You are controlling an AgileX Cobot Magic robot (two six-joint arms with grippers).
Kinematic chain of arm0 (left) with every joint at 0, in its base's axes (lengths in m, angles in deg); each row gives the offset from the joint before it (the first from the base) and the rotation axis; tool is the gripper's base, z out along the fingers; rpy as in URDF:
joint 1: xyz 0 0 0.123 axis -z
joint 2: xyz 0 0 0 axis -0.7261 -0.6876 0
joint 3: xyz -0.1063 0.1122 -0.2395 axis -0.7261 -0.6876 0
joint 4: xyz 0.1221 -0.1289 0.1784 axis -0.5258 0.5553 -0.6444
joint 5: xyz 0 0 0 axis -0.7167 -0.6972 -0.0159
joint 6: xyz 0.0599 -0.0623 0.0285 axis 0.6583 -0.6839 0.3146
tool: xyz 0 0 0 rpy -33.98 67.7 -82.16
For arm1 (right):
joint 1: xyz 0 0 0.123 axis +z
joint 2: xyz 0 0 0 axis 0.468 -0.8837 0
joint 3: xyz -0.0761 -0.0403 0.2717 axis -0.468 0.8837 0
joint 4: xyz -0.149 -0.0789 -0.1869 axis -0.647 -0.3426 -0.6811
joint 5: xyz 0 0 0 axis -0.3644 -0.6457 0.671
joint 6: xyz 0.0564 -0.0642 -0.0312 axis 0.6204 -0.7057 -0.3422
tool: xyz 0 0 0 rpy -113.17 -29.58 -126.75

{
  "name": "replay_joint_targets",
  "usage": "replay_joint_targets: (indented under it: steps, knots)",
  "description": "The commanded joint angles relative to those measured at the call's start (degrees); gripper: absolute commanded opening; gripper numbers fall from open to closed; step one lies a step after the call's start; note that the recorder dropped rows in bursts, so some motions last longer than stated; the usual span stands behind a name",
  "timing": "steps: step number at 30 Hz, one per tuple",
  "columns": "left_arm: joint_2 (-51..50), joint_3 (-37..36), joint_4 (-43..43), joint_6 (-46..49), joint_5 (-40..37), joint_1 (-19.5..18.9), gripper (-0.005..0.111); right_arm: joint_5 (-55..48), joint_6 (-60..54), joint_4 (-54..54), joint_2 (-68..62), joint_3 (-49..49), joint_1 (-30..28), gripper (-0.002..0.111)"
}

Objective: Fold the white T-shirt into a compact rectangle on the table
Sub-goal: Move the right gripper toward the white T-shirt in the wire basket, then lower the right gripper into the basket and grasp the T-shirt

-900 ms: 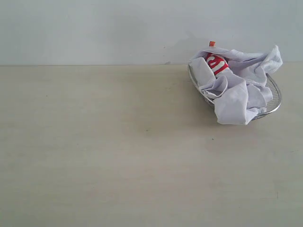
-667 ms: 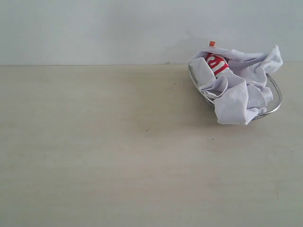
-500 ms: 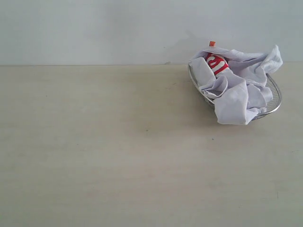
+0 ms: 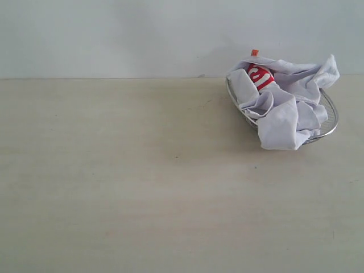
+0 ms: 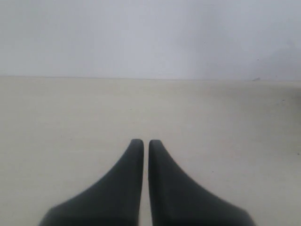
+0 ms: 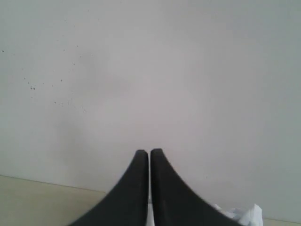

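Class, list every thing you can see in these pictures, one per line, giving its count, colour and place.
white T-shirt: one, white with red lettering, crumpled in the basket, spilling over its near rim
neck tag: one, orange, atop the shirt
basket: one, silver wire mesh, far right of the table
table: one, pale beige, under everything
wall: one, light grey, behind the table
left claw: one, black, shut, above bare table
right claw: one, black, shut, facing the wall

Beige table [image 4: 114,187], wire basket [image 4: 334,120] far right
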Motion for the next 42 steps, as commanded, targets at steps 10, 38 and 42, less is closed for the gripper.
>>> replay_joint_targets:
  steps: [10,38,42]
  knots:
    - [0.2,0.0,0.5,0.2,0.9,-0.2,0.004,-18.4,-9.0,-0.3,-32.4,-21.2,-0.1,0.0]
    - [0.2,0.0,3.8,-0.1,0.7,-0.2,0.004,-70.7,-17.3,14.8,-84.3,-87.7,-12.0,0.003]
    - [0.2,0.0,3.8,-0.1,0.7,-0.2,0.004,-70.7,-16.2,14.9,-87.2,-87.6,-11.5,0.032]
